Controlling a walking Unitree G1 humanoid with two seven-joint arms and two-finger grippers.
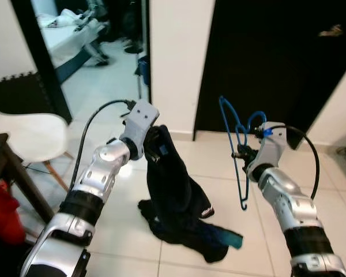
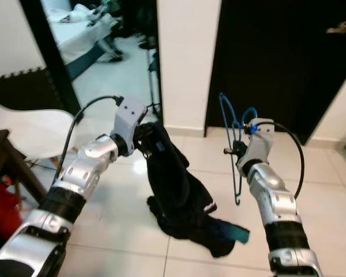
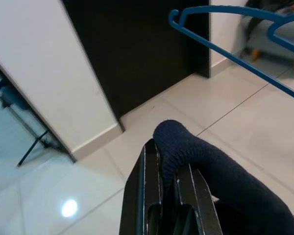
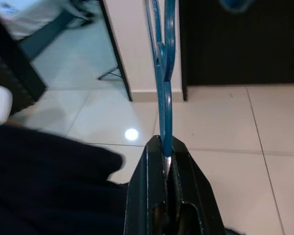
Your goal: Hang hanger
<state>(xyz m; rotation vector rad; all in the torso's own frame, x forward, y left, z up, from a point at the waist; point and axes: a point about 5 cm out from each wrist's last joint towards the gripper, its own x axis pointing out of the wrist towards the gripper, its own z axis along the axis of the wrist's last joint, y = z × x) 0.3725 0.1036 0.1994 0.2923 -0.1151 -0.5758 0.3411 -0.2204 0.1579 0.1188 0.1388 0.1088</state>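
While the right hand [image 1: 237, 154] was clamped on the blue hanger [image 1: 233, 135], holding it upright above the floor [image 1: 121, 225], the left hand [image 3: 169, 169] pinched a dark garment [image 1: 176, 199] by its edge, its tail pooled on the tiles. The step looked like dressing the hanger; next, one hanger arm would need threading into the garment's opening.

We see bright, even indoor light, with a round lamp glare on the glossy floor tiles [image 4: 131, 133] beyond the fingertips; both wrist views are slightly soft, the head views mildly grainy.
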